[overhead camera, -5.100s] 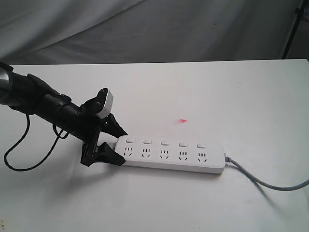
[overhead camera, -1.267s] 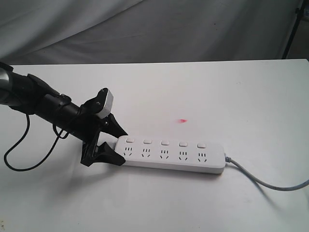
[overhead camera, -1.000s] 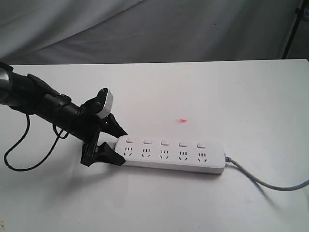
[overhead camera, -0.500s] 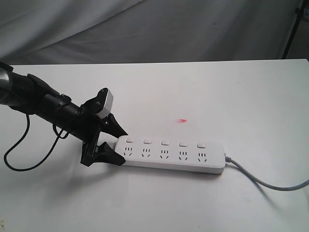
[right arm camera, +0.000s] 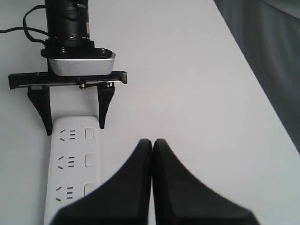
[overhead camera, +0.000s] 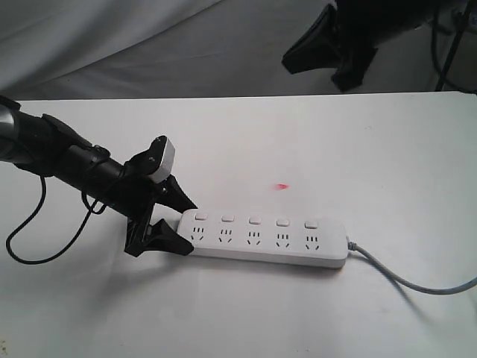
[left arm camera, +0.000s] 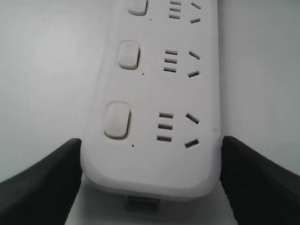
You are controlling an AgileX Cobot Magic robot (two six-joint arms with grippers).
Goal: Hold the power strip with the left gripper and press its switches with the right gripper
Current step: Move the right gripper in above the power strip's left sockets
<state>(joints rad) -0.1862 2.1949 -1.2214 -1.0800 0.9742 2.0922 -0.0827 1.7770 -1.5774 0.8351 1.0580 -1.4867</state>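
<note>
Lying flat on the table (overhead camera: 335,142), outlets up: the power strip (overhead camera: 262,237), long axis left to right in the exterior view, cord (overhead camera: 406,280) leaving the right end. Gripping its left end across the width: the left gripper (overhead camera: 191,227), arm slanting in low from the left. Raised high, well apart from the strip: the right gripper (right arm camera: 152,143), clenched, fingers pressed together. New against half a second ago: only that right arm; strip and left grip unchanged.

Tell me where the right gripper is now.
Exterior view, top right: the right gripper hangs shut in the air, far from the power strip, whose left end the left gripper clamps.
</note>
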